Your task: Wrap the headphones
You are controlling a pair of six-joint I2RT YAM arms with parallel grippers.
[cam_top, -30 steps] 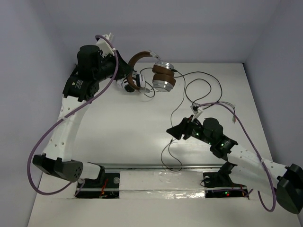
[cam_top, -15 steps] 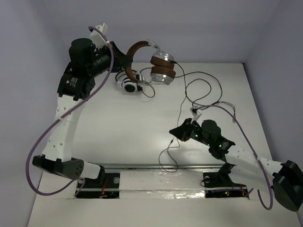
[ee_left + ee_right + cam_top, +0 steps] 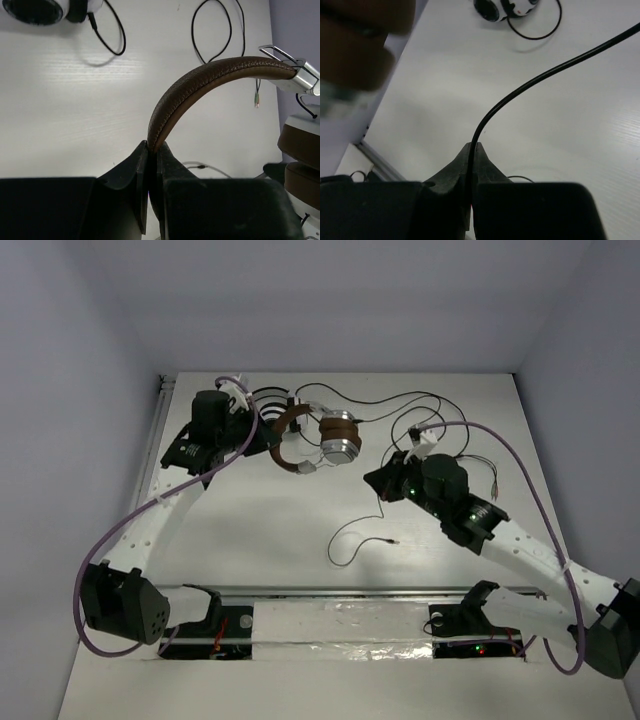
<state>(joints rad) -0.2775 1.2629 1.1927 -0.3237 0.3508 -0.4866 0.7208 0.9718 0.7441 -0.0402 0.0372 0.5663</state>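
Spanning left-right, headphones (image 3: 200, 80) extend from left gripper (image 3: 152, 148).

Headphones (image 3: 338, 435) are hanging from the left gripper over the far middle of the table (image 3: 250, 530), between the left gripper (image 3: 152, 150) and the right gripper (image 3: 471, 150). A second headset (image 3: 268, 395) is lying behind them, and the cable (image 3: 545, 75) is trailing nearer.

Crowded ahead, open behind
The headphones (image 3: 325, 435) and cable (image 3: 555, 70) loops block ahead of the right gripper (image 3: 374, 478); bare table (image 3: 250, 530) lies near-left of it.
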